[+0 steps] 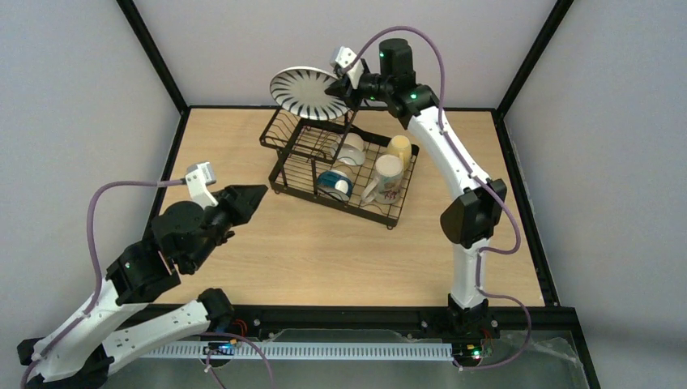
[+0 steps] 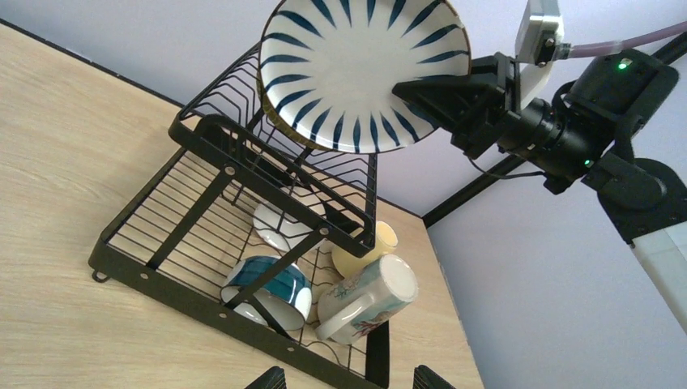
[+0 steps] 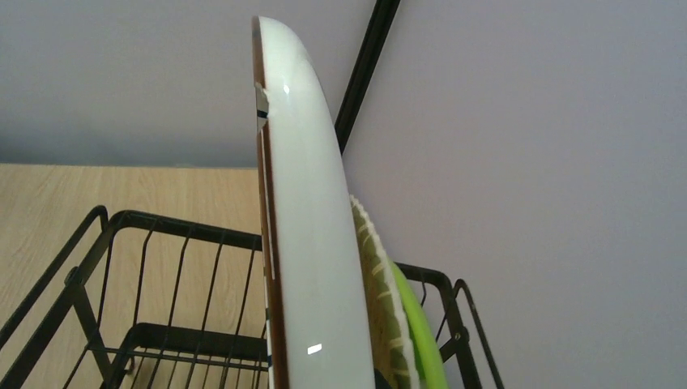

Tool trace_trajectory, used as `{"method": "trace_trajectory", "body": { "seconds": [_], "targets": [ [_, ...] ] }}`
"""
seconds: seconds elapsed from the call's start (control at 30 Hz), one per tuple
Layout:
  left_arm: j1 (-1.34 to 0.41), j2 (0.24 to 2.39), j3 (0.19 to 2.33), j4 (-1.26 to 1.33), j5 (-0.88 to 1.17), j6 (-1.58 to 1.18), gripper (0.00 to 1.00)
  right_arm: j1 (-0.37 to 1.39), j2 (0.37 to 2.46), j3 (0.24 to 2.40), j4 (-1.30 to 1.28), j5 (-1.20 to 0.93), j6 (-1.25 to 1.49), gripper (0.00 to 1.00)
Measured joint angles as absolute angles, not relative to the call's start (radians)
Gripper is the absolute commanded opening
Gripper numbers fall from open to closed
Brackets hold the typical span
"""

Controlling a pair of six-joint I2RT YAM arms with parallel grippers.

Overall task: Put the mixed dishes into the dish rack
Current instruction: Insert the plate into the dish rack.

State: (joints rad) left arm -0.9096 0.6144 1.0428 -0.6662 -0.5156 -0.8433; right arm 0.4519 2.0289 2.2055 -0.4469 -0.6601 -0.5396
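The striped plate (image 1: 306, 93) is the one dish not yet loaded. It hangs on edge just above the raised tier of the rack (image 1: 332, 204), pinched at its rim by the right gripper (image 1: 339, 91), whose fingers are closed narrowly on it. The white bowl (image 1: 351, 148), blue bowl (image 1: 334, 184), cream mug (image 1: 387, 178) and yellow mug (image 1: 399, 147) sit in the lower tray. The left gripper (image 1: 247, 197) hovers near the rack with its fingers spread wide, holding nothing. Lowering the plate into the rack looks like the only step left.

plate (image 2: 356, 73): glossy glazed ceramic | dish rack (image 2: 275, 177): matt black wire | table (image 1: 324, 251): wood grain
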Motion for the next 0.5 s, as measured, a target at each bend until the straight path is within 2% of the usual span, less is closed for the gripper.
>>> {"method": "trace_trajectory", "body": {
  "seconds": [0.5],
  "targets": [
    [-0.910,0.570,0.980,-0.628,-0.521,-0.872,0.89,0.451,2.038,2.140,-0.402,-0.689,-0.550,0.00]
  ]
}}
